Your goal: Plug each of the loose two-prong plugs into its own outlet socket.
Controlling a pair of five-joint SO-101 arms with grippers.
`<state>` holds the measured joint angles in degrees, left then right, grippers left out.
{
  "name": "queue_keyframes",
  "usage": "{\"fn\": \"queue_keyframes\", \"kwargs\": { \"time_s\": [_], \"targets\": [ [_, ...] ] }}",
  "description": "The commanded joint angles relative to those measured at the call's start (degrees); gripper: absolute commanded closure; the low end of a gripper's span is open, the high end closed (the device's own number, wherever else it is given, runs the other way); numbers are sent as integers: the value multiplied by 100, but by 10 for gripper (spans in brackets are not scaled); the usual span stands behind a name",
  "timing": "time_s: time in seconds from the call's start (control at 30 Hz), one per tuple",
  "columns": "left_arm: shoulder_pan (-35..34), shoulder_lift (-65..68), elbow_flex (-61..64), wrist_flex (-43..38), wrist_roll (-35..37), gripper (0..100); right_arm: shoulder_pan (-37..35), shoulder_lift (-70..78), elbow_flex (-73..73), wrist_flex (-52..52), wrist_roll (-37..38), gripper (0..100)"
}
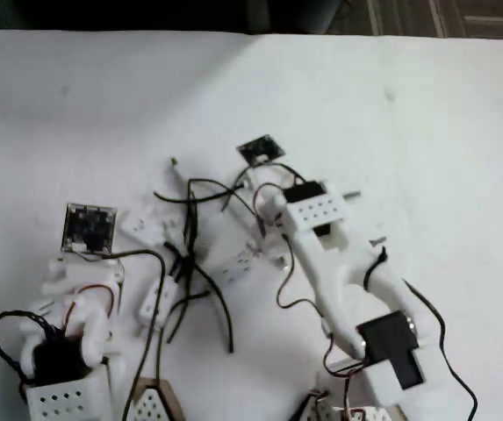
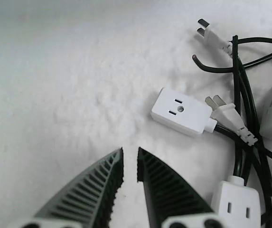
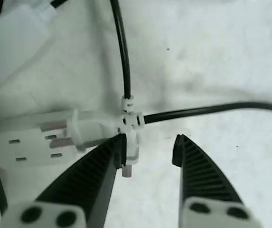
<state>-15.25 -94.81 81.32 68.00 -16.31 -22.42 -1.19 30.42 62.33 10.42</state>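
cord tangle (image 1: 191, 263): black cords heaped mid-way across the white table (image 1: 427, 105); landmark for every line below
left gripper (image 2: 130, 152): left of the cord tangle, low over bare table; fingers nearly together with a thin slit, nothing between them
flat socket (image 2: 179, 112): at the tangle's left edge, slots facing up, both empty
loose plug (image 2: 225, 113): just beside the flat socket's end, on the tangle side; prongs bare, in no slot; can't tell if they touch the block
far plug (image 2: 209, 31): on the tangle's far side, prongs bare, pointing away from the cords
near socket (image 2: 237, 205): at the tangle's left near corner, slots empty, cords running past it
right gripper (image 3: 151, 140): over the tangle's right side; fingers apart, one finger (image 3: 102, 161) touching the white cord end of the third plug
third plug (image 3: 90, 130): right side of the tangle, lying on the socket strip (image 3: 22, 149); prongs flat across its face, not in the slots
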Motion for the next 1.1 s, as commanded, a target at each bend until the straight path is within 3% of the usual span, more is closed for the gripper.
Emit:
{"fn": "queue_keyframes", "kwargs": {
  "time_s": [0.0, 0.4, 0.73, 0.9, 1.07],
  "targets": [
    [4, -40, -26, -26, -44, 928, -119, 75, -431, 154, -62, 832],
    [-4, -40, -26, -26, -44, 928, -286, -66, -589, 541, -114, 850],
    [-22, -40, -26, -18, -44, 928, -251, 725, -853, 418, -114, 854],
    [-22, -40, -26, -18, -44, 928, -259, 822, -1073, 418, -88, 985],
    [-22, -40, -26, -18, -44, 928, -295, 338, -1160, 699, -70, 981]
  ]
}}
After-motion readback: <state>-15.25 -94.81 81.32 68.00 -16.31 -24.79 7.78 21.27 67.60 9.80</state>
